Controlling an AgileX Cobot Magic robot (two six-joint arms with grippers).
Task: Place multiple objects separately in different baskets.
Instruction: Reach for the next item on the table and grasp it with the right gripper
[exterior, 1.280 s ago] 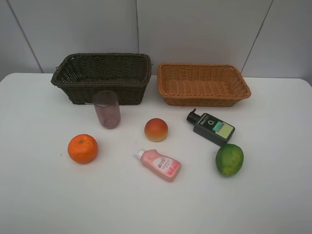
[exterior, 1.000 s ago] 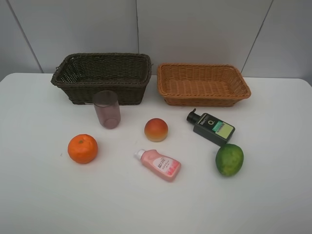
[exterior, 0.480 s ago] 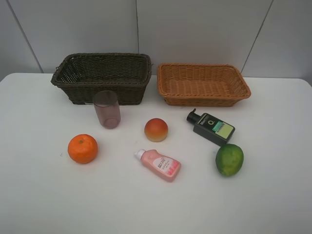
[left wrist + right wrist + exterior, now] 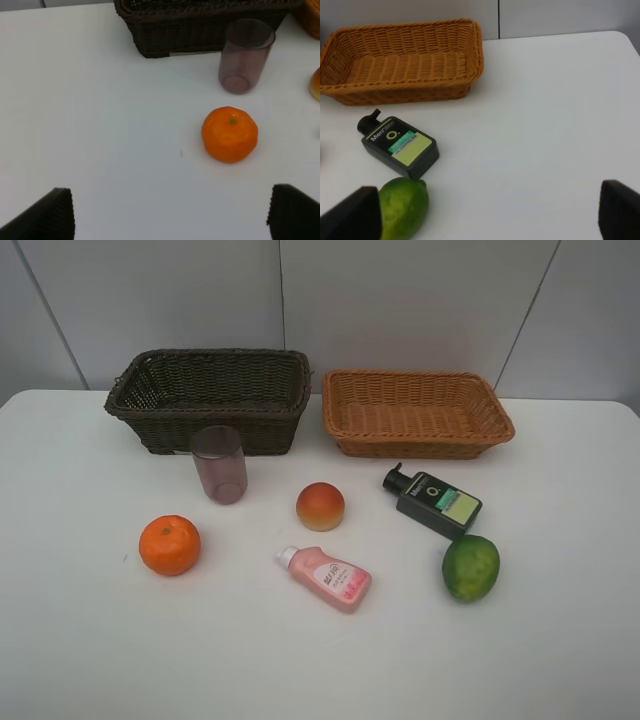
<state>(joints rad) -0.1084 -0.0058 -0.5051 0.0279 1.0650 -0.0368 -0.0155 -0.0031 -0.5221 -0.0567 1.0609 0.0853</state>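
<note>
Mid-frame on the white table (image 4: 80, 640) lie an orange (image 4: 169, 545), purple cup (image 4: 219, 464), peach (image 4: 320, 506), pink bottle (image 4: 326, 578), dark pump bottle (image 4: 433, 502) and green citrus (image 4: 470, 567). Dark basket (image 4: 270, 430) upper left, tan basket (image 4: 420, 445) upper right, against a grey panelled wall (image 4: 400, 300). Left gripper (image 4: 170, 215) and right gripper (image 4: 485, 215) gape wide, empty.

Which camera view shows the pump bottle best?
The right wrist view: the pump bottle lies close and whole, label facing up. The exterior high view shows it whole but smaller. The left wrist view misses it.
</note>
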